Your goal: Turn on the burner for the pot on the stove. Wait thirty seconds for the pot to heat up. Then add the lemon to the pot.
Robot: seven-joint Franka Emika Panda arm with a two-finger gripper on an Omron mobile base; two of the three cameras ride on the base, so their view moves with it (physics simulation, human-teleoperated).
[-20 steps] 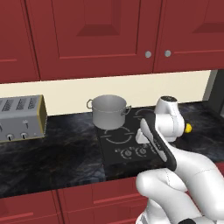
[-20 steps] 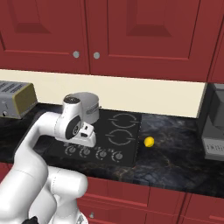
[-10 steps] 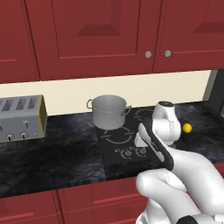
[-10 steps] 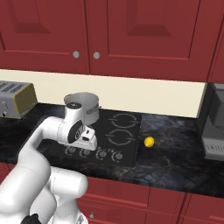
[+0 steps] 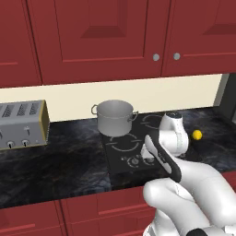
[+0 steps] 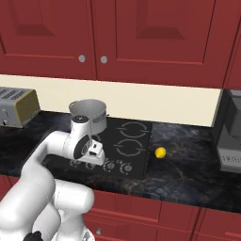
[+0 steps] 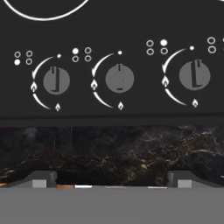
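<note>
No brand or lettering can be read anywhere; the stove [image 6: 141, 155] carries only white symbols. In the hand view three grey knobs sit in a row, left knob [image 7: 56, 81], middle knob [image 7: 119, 79] and right knob [image 7: 194, 75], each ringed by a white arc with small flame marks and each paired with a cluster of four little circles, one filled in (which circle is filled differs from knob to knob). The pointer lines on all three stand close to upright in this view.

The arm rises from the near edge, bends forward at the elbow and turns its hand downward over the knob row at the stove's near edge. The gripper [image 7: 111, 179] hangs above the dark marbled counter [image 7: 109, 148] just in front of the knobs, its two fingers [image 7: 43, 179] spread wide apart with nothing between them.

The pot [image 5: 115, 117] stands on the far left burner ring. The lemon [image 6: 160, 152] lies on the counter just right of the stove, well apart from the pot and the gripper. A toaster [image 5: 20, 124] sits far left.
</note>
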